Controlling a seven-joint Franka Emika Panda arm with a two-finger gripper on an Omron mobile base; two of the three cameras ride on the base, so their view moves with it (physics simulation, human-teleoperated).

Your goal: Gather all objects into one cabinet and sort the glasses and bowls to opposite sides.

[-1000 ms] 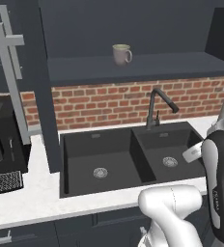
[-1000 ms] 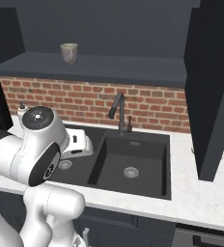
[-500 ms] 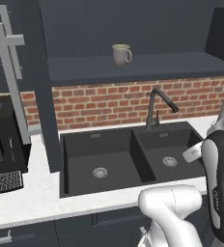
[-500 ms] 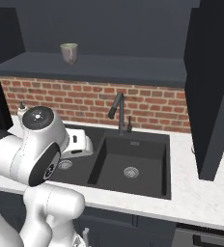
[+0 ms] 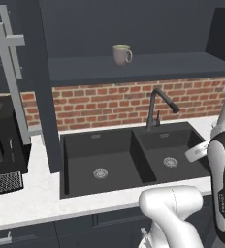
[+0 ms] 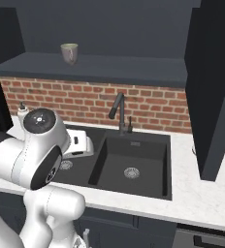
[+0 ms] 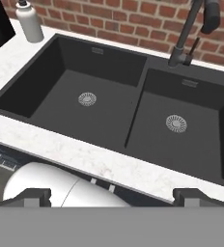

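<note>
Up on the cabinet (image 5: 134, 29) shelf, at about twelve o'clock from the sink (image 5: 129, 155), I see the mug (image 5: 121, 54) standing upright and alone, its handle turned to three o'clock. Over the last second little has shifted: the base views nearly match the earlier ones, the mug sits where it sat, and the arm has budged only slightly. I take that as a pause between steps, with one glass already gathered.

My claw (image 7: 111, 197) hangs over the front edge of the surface (image 7: 99, 159), looking down into the twin basins; its fingertips (image 7: 34, 197) stand spread to the full with nothing between them. Both basins look bare apart from their drains. A pale bottle (image 7: 28, 21) stands at ten o'clock on the surface beside the sink, and the tap (image 7: 189, 34) rises at one o'clock.

The cup and both bowls I cannot place from here; they may lie off to one side, so I judge the base needs to drive before the next pick. The door (image 5: 32, 87) hangs open at nine o'clock.
</note>
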